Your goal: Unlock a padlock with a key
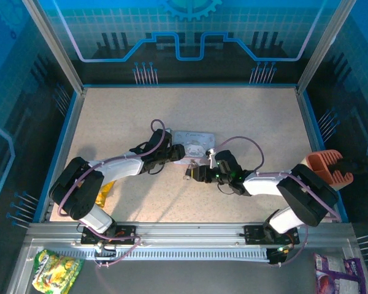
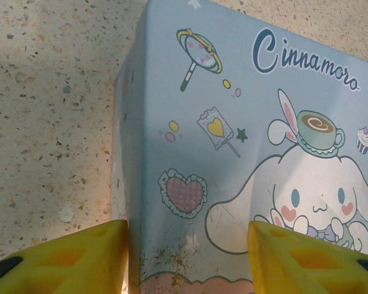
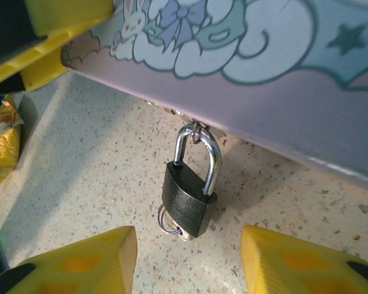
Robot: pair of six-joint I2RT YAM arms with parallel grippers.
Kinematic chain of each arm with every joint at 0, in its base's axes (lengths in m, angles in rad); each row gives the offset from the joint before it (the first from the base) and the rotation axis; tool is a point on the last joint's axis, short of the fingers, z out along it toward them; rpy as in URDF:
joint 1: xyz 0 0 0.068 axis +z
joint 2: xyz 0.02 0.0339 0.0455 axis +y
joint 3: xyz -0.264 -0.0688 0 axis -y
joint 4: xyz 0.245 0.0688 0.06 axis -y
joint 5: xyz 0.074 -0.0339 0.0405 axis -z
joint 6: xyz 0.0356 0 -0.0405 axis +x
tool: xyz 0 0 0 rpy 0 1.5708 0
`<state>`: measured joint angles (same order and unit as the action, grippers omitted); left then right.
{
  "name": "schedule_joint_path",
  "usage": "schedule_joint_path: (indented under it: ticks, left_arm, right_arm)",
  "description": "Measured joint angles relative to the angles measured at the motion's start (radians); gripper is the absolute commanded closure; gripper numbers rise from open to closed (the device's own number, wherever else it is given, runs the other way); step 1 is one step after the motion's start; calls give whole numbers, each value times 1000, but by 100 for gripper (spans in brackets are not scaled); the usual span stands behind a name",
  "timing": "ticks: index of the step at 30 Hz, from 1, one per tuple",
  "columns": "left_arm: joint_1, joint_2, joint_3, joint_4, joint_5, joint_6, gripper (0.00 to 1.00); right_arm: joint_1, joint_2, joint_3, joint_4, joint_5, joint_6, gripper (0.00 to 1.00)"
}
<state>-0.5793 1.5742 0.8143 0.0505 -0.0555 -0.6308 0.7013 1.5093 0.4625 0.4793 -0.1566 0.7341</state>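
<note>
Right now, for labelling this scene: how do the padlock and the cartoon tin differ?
The padlock is far smaller than the tin. The padlock is dark with a silvery shackle; the tin is pale blue with cartoon print. Both rest on the speckled table, the padlock's shackle hooked to the tin's edge.

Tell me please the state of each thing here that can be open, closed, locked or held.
padlock, shackle closed, hooked through the tin's latch
key, seems to sit at the padlock's bottom end, too small to be sure
tin, lid shut
left fingers, apart, astride a corner of the tin, grip unclear
right fingers, apart, either side of the padlock, not touching it
</note>
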Motion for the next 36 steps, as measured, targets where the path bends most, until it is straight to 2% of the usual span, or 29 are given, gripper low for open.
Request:
schedule_joint_path:
  ticks: [13,25,36]
  left_arm:
    - [0,0,-2,2,0,-18,47]
    - [0,-1,-13,18,-4,-26,48]
    - [-5,-2,-15,23,-26,-30,48]
  right_arm:
    - [47,103,40,28,76,10,56]
    - [60,173,85,76,82,11,68]
    - [80,150,85,34,128,14,80]
